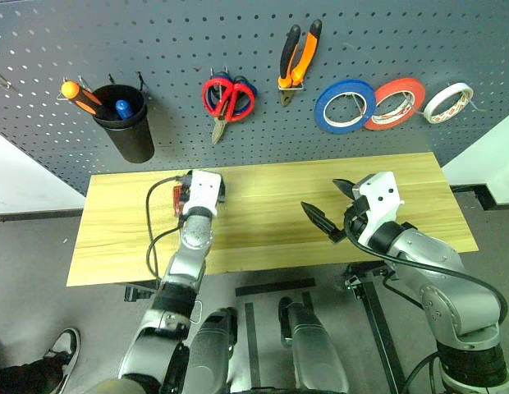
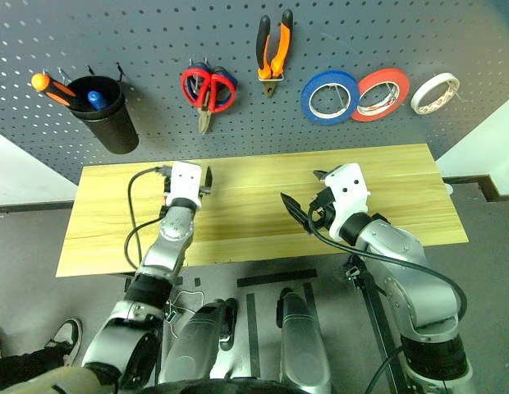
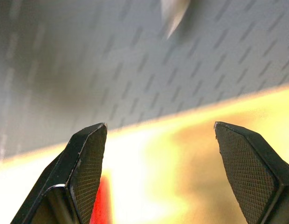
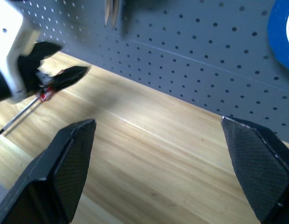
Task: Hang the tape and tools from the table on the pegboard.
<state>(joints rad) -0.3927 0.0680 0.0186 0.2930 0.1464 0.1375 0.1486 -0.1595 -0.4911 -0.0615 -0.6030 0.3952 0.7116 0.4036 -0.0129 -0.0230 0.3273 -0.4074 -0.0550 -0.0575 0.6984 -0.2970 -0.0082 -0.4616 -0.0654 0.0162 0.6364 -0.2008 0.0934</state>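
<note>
Left gripper (image 3: 158, 154) was spread wide, empty, lowered over the small red-handled screwdriver (image 4: 23, 108) lying on the table (image 1: 263, 230). Pickup step judged underway; fingers must close on its handle. Right gripper (image 1: 327, 207) hung wide, empty.

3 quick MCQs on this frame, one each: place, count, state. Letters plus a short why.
1. Where are the orange-and-black pliers?
A. on the table
B. hanging on the pegboard
C. in the black cup

2. How many tape rolls hang on the pegboard?
A. one
B. two
C. three

3. How do the right gripper's fingers stand?
A. spread apart, nothing between them
B. shut on a tape roll
C. shut on scissors

Answers:
1 B: the pliers hang from a hook between the red-handled scissors and the blue roll.
2 C: the blue roll, red-orange roll and whitish tape hang in a row.
3 A: the right wrist view shows bare table between the two fingers.
</note>
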